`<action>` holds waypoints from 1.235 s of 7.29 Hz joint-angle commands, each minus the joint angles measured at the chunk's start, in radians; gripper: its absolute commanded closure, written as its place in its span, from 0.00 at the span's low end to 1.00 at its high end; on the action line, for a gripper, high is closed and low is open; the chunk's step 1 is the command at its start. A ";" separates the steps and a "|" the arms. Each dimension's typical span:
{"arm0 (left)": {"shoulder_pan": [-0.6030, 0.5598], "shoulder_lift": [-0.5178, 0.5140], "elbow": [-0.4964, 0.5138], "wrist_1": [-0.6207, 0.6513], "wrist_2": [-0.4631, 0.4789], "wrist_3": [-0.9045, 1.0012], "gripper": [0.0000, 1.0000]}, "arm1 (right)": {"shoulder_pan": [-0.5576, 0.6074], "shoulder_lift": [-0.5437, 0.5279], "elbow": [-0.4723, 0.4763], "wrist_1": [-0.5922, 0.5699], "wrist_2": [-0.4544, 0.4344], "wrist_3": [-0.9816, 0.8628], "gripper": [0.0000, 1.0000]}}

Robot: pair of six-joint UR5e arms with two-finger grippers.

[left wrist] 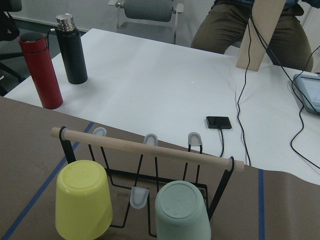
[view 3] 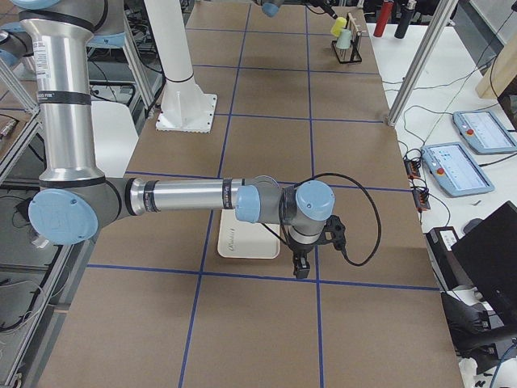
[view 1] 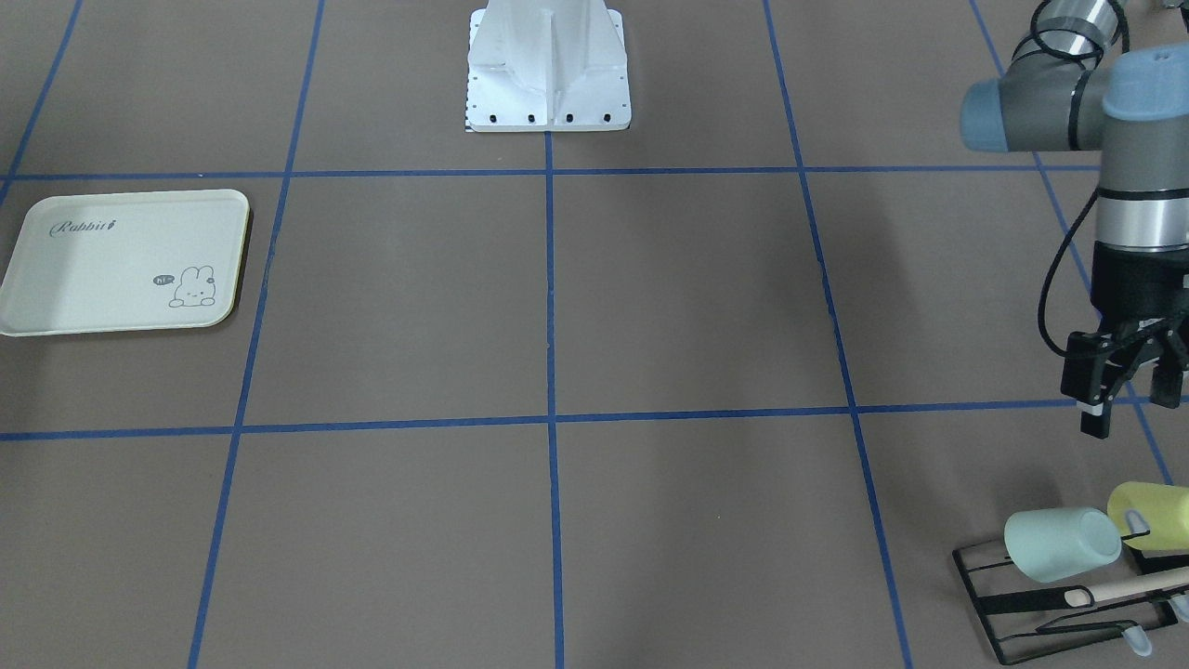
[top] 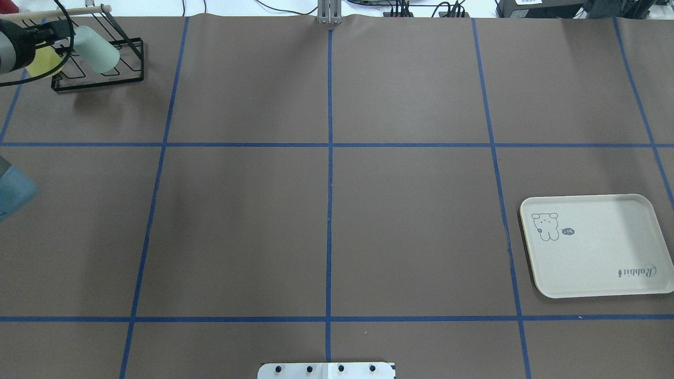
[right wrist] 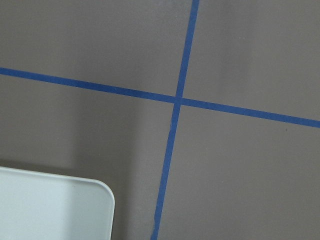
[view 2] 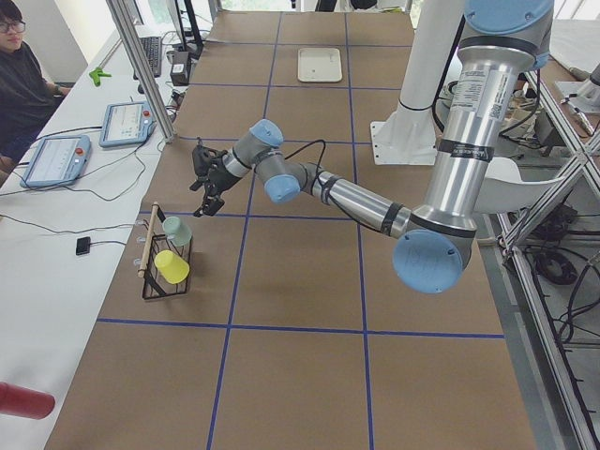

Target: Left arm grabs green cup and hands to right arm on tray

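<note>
The green cup (view 1: 1059, 544) hangs mouth-down on a black wire rack (view 1: 1022, 604) beside a yellow cup (view 1: 1156, 516). It also shows in the overhead view (top: 97, 50) and in the left wrist view (left wrist: 182, 212), low and centre. My left gripper (view 1: 1129, 395) is open and empty, above the table a short way from the rack on the robot's side. The tray (view 1: 121, 260) lies flat and bare at the other end of the table (top: 595, 245). My right gripper (view 3: 303, 263) hovers by the tray's corner (right wrist: 50, 205); it is open.
The rack has a wooden rod (left wrist: 145, 149) across its top. A red bottle (left wrist: 40, 70), a black bottle (left wrist: 70, 50) and a phone (left wrist: 219, 122) sit on the white desk beyond the table edge. The white robot base (view 1: 548, 65) stands mid-table. An operator (view 2: 23, 84) sits nearby.
</note>
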 commanded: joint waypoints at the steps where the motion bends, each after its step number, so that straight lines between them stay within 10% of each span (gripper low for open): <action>1: 0.074 -0.020 0.063 -0.011 0.118 -0.072 0.00 | 0.001 0.001 -0.001 0.000 0.000 0.000 0.00; 9: 0.089 -0.161 0.345 -0.135 0.178 -0.111 0.00 | 0.001 -0.001 0.001 0.000 0.000 -0.002 0.00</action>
